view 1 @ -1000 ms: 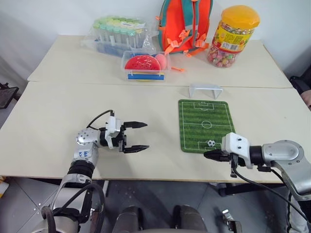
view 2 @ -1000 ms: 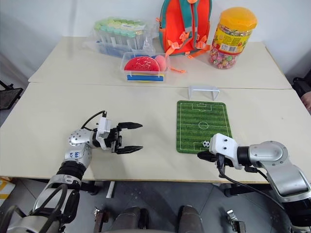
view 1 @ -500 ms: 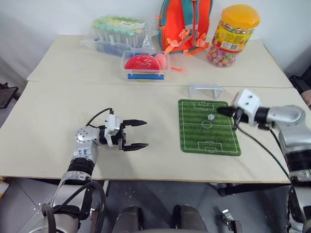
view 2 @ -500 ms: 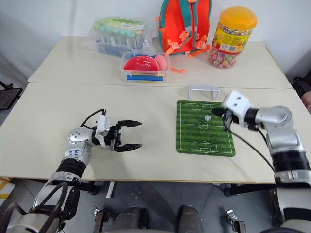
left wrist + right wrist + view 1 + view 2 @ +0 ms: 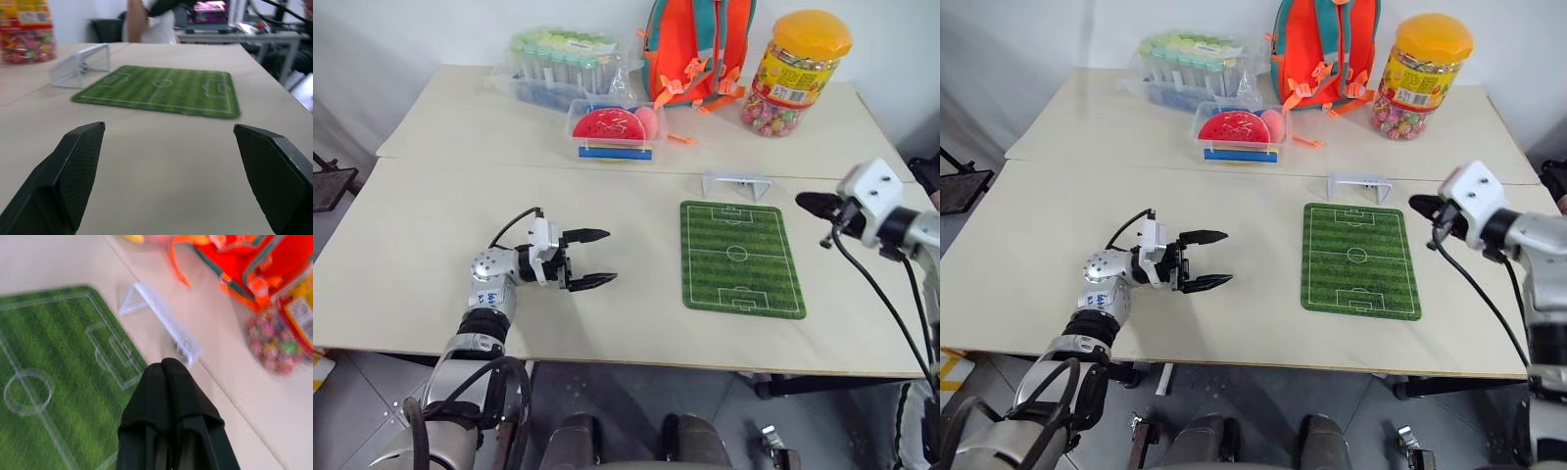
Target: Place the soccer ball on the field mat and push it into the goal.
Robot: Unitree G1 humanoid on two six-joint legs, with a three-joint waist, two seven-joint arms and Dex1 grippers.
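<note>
Right hand (image 5: 808,204) now beyond field mat (image 5: 740,259), ball gone.

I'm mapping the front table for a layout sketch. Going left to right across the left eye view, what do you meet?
left gripper → field mat → right gripper. The goal sits just beyond the mat's far edge, within the mat's span, so it has no separate place in the order.

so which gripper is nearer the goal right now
The right gripper is nearer: it hovers just off the goal's right side, beyond the field mat's far right corner. The left gripper is well off to the goal's left and closer to the robot, across bare table.
</note>
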